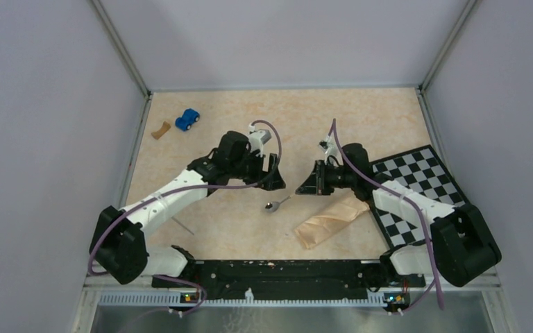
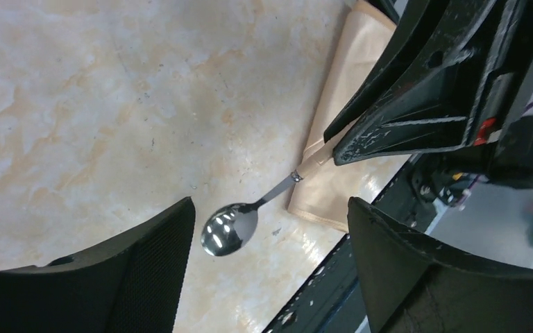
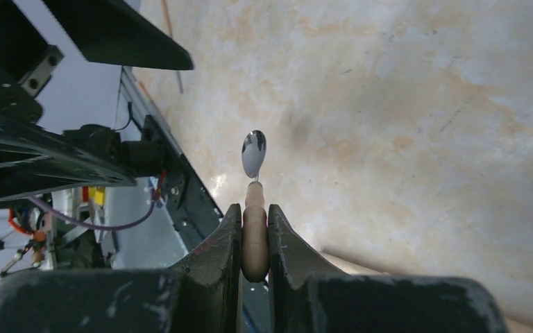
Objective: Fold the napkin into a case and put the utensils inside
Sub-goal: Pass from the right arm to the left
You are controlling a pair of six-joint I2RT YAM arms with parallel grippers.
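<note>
The napkin (image 1: 331, 219) lies folded as a narrow tan case at the front centre-right; it also shows in the left wrist view (image 2: 350, 97). My right gripper (image 1: 305, 189) is shut on the tan handle of a silver spoon (image 3: 253, 154), whose bowl (image 1: 272, 206) points forward-left, just left of the case. My left gripper (image 1: 275, 179) is open and empty, hovering above the spoon bowl (image 2: 229, 229), with one finger on either side of it in the left wrist view. Another thin silvery utensil (image 1: 184, 225) lies on the table beside the left arm.
A black-and-white checkerboard (image 1: 423, 182) lies at the right under the right arm. A small blue toy car (image 1: 187, 119) and a brown curved scrap (image 1: 159, 130) sit at the back left. Walls enclose the table on three sides.
</note>
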